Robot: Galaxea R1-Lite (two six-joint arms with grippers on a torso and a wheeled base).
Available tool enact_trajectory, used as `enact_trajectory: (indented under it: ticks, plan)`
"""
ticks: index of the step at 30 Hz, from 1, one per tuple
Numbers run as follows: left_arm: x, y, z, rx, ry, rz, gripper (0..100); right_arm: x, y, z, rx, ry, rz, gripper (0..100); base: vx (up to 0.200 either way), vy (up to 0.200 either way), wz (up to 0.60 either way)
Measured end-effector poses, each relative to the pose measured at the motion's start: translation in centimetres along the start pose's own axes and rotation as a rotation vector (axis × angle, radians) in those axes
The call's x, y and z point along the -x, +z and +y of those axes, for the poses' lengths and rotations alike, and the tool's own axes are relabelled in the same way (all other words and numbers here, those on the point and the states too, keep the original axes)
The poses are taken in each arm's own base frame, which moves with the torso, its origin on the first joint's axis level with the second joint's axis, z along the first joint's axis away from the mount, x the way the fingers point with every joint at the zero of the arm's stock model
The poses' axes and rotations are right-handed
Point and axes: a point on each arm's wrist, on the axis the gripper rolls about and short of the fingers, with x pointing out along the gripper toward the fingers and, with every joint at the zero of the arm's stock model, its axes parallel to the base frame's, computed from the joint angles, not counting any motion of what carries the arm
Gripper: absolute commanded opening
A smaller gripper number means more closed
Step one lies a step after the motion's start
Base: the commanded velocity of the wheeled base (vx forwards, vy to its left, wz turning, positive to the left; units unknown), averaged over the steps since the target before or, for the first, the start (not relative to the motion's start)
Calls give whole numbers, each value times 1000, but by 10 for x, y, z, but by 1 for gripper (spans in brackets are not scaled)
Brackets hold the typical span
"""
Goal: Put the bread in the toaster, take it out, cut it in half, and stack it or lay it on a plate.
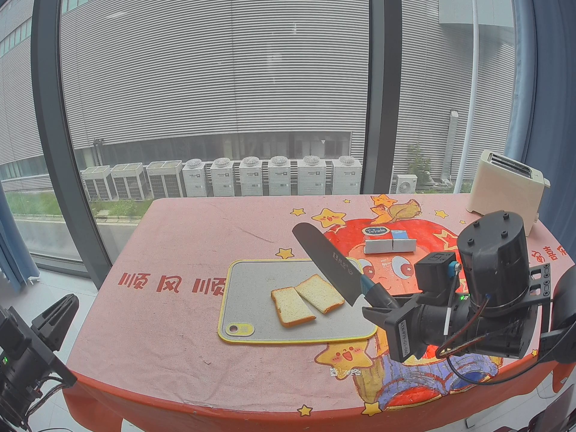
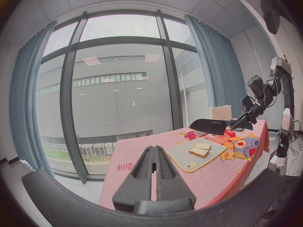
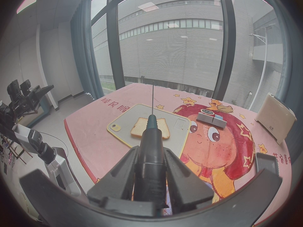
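Note:
Two halves of a bread slice (image 1: 305,299) lie side by side on the grey cutting board (image 1: 252,295), their cut edges close together. My right gripper (image 1: 384,304) is shut on the handle of a black knife (image 1: 327,262). It holds the blade in the air, slanting up over the board's right end, just above the right half. In the right wrist view the knife (image 3: 152,98) points edge-on over the bread (image 3: 139,130), with the gripper (image 3: 151,152) clamped on the handle. My left gripper (image 2: 154,148) hangs shut and empty off the table's left front corner (image 1: 60,313).
A cream toaster (image 1: 507,188) stands at the table's back right corner. A small white and blue knife rest (image 1: 390,241) sits behind the board's right end. Bare pink tablecloth lies left of and in front of the board.

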Motion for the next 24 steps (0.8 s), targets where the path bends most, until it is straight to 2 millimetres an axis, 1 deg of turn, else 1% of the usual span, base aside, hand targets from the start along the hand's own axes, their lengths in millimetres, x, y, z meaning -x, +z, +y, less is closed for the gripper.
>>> enact_trajectory:
  ticks: [6,8,17,24]
  plan:
    - [20,-4,-2,0,4,-11,0,-7,-7,3,15,5,39,0,0,0,0]
    - [27,-7,-3,1,4,-13,0,-14,-12,5,25,4,66,0,0,0,0]
    - [47,-16,-5,5,3,-22,0,-32,-25,10,49,-10,139,0,0,0,0]
    - [60,-24,-7,6,3,-20,0,-39,-28,8,50,-25,160,0,0,0,0]
